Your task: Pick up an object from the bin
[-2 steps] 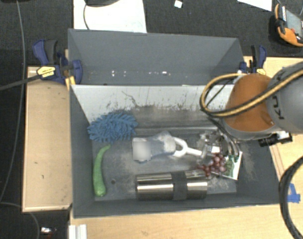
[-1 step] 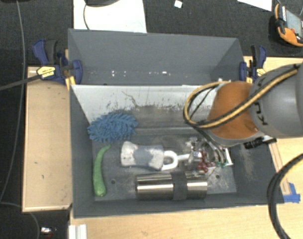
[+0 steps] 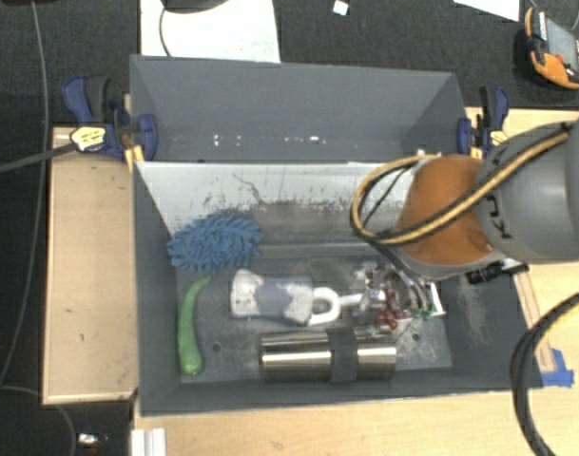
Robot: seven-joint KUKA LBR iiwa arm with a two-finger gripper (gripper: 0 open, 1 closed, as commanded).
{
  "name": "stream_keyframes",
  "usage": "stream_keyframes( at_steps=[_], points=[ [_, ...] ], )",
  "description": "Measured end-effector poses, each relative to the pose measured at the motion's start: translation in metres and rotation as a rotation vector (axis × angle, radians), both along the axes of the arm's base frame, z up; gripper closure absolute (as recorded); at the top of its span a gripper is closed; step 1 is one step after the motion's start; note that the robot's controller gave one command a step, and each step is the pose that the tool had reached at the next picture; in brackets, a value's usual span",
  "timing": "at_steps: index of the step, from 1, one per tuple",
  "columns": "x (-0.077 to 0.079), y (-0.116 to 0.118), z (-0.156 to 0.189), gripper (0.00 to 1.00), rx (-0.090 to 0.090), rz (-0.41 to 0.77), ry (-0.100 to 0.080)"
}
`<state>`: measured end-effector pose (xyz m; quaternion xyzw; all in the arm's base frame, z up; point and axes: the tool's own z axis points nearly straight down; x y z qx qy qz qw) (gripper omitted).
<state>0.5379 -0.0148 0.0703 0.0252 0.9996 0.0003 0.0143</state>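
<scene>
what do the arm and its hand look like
The arm is a thick grey tube with dark lettering on its side. Its wrist wears a rounded orange cover, and black and yellow cables loop round it. The hand is small, of pale metal, with red and green bits of wiring.

Blue mop [image 3: 216, 238], green pod [image 3: 190, 328], steel cyl. [image 3: 294, 357]

cam: overhead, slightly oblique | frames whole bin [image 3: 289, 112] | arm [image 3: 541, 202] right

Blue mop head [image 3: 216, 240]; green pod [image 3: 190, 329]; silver, dark-banded cylinder [image 3: 294, 357]
</scene>
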Motion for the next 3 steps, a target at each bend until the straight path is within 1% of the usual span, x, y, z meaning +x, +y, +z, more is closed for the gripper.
stream_keyframes(
  at_steps=[1,2,3],
  points=[
    [-0.003,0.013,0.009,1.00,0.000,-0.008,-0.001],
    [-0.004,0.011,0.023,1.00,0.000,0.001,0.001],
    [0.055,0.039,0.019,1.00,-0.001,0.096,-0.001]
  ],
)
